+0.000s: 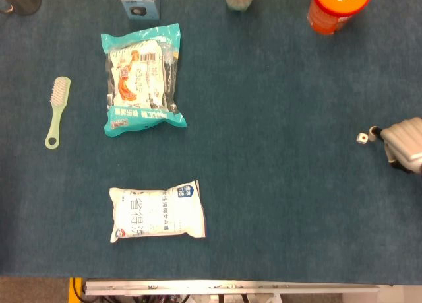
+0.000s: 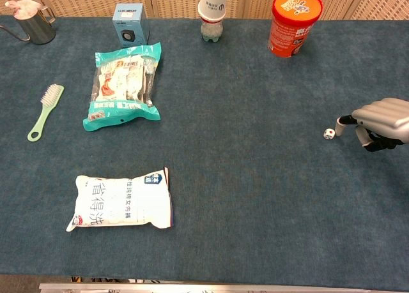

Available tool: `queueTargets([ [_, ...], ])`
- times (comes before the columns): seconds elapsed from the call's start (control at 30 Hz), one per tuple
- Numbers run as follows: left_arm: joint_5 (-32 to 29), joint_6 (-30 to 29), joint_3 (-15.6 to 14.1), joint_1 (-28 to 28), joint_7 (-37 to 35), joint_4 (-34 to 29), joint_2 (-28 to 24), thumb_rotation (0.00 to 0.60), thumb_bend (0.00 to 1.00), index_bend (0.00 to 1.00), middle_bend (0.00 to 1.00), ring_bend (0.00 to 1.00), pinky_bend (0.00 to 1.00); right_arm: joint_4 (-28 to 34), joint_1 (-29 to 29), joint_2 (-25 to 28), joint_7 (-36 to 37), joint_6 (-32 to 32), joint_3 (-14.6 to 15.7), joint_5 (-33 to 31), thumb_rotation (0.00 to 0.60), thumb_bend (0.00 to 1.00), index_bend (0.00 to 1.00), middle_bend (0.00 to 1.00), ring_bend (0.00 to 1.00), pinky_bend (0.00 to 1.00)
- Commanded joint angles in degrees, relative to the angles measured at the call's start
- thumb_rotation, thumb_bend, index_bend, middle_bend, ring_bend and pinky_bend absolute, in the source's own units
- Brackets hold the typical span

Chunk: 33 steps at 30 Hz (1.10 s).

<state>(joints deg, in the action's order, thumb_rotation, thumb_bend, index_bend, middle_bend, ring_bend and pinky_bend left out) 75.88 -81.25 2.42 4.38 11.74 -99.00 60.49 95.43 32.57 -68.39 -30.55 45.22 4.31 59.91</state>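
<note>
Blue carpet is covering the table [image 2: 255, 197], with wicker panels standing along the far edge. At the right edge the right hand [image 2: 379, 122] is hovering low, fingers [image 2: 346, 121] curled loosely downward and slightly apart, holding nothing; one fingertip is sitting just beside the die [image 2: 328, 134], and contact cannot be confirmed. The die is lying on the carpet at right, immediately left of that hand, also showing in the head view [image 1: 362, 138] beside the hand [image 1: 401, 143]. The left hand is not showing in either view. Far right, an orange tub [image 2: 293, 23] is standing; a bottle [image 2: 213, 12] and a small blue box [image 2: 130, 23] are lining the far edge, a metal jug [image 2: 32, 23] occupying the far left corner. A teal packet [image 2: 123, 85] and green brush [image 2: 45, 111] are lying at left, a white pack [image 2: 121, 202] nearer.
</note>
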Motion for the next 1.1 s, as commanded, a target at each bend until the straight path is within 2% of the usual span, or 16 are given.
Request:
queueTargets([
  [0.03, 0.0, 0.0, 0.0, 0.0, 0.0, 0.0, 0.0, 0.6, 0.02, 0.43, 0.4, 0.34, 0.44, -0.3, 0.1, -0.3, 0.6, 0.2, 0.0, 0.5, 0.6, 1.0, 0.31, 1.0, 1.0, 1.0],
  [0.57, 0.0, -0.2, 0.0, -0.2, -0.2, -0.2, -0.2, 0.6, 0.02, 0.43, 0.4, 0.34, 0.44, -1.9, 1.1, -1.6, 3.6, 0.3, -0.4, 2.4, 0.6, 1.0, 0.3, 1.0, 1.0, 1.0],
  [1.1, 0.1, -0.9, 0.2, -0.5, -0.3, -0.6, -0.7, 0.6, 0.02, 0.43, 0.4, 0.34, 0.44, 1.5, 1.9, -0.4, 6.8, -0.7, 0.5, 7.4, 0.6, 1.0, 0.3, 1.0, 1.0, 1.0],
])
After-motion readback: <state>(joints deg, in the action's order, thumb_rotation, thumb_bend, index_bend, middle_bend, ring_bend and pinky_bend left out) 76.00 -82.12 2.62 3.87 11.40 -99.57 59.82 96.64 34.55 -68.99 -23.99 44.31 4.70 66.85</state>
